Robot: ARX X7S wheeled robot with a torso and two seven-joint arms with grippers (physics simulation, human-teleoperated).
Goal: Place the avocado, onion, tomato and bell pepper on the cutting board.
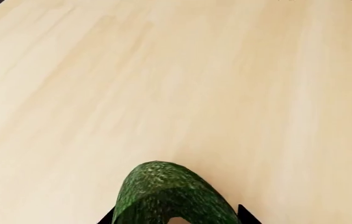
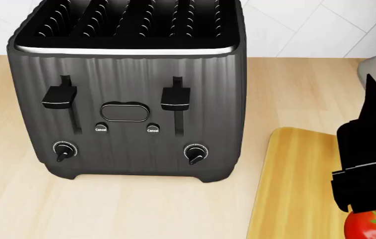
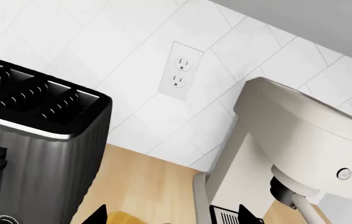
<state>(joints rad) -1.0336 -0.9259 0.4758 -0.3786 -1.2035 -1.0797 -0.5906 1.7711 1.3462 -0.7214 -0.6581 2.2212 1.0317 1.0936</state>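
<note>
My left claw (image 1: 176, 219) grips the avocado (image 1: 170, 193) over the pale tabletop (image 1: 163, 84). Right of the toaster (image 2: 128, 89), the cutting board (image 2: 294, 184) carries the tomato (image 2: 374, 225) under my right claw (image 2: 367, 174); its opening I cannot tell.

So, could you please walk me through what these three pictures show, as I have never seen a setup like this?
These are simulator renders from a two-armed wheeled robot. The head view looks down on a wooden counter: a big black toaster, a yellowish cutting board to its right, and a red tomato at the lower right edge. The black shape above the tomato is the robot's right arm; whether it grips the tomato cannot be told. The left wrist camera, mounted near the left gripper, shows an avocado held between its fingertips over pale wood. The right wrist camera faces the tiled wall, with a power outlet and a white stand mixer.
</note>
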